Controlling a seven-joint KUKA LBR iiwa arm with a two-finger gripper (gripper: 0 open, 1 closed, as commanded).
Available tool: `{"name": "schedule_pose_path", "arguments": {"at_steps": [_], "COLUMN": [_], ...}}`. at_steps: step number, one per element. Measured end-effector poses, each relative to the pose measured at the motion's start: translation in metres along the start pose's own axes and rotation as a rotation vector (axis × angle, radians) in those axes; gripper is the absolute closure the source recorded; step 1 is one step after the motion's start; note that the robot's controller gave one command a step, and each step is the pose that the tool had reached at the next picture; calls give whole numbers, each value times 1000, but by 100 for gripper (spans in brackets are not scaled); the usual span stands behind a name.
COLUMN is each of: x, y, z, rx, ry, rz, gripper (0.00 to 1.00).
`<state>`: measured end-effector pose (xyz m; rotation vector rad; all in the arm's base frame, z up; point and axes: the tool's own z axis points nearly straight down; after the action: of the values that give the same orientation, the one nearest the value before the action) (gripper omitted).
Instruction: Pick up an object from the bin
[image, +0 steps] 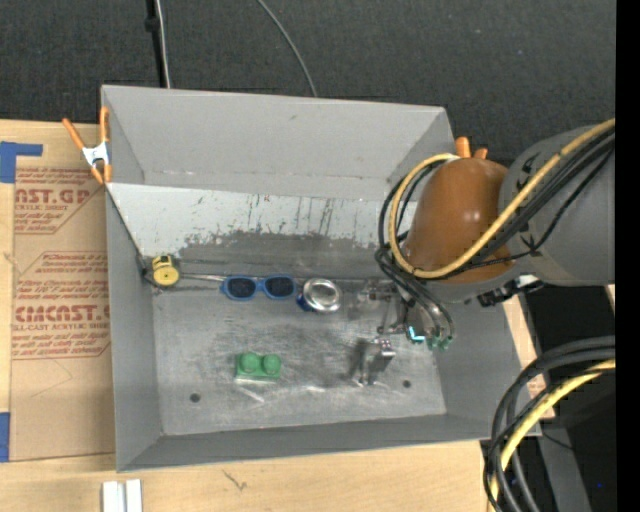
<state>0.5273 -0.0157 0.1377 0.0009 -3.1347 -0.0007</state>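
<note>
Orange cover (455, 220) on the wrist, looped with cables (396, 215), stands highest toward the lens, at the right of the bin (280, 140). Below it the gripper (372, 362) hangs low over the right part of the floor. Nothing shows beneath it but bare grey metal. Whether it is released or clenched cannot be told from this view, and no thing is seen in it.

No thing lies directly under the gripper, so the coming move turns on direction. Two things are candidates. A silver cap (321, 295), round and shiny, lies near the gripper, up and to the left, close to the foot of the back wall. A green block (257, 366), two round studs side by side, lies farther off, straight to the left, out on open floor with its long axis running left to right.

Blue glasses (258, 288) lie just left of the cap, nearly touching it, stretched along the back wall. A yellow disc (160, 270) sits well apart in the far left corner.

By my judgement the cap is the shorter reach, though the wall and the glasses crowd it. The green block has clear floor on all sides.
</note>
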Motion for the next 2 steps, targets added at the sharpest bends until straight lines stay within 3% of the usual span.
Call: {"name": "schedule_pose_path", "arguments": {"at_steps": [1,2], "x": [-39,-46], "y": [-40,-11], "z": [49,61], "rx": [-5,-2], "ry": [-10,-19], "rz": [145,80], "gripper": [0,0]}}
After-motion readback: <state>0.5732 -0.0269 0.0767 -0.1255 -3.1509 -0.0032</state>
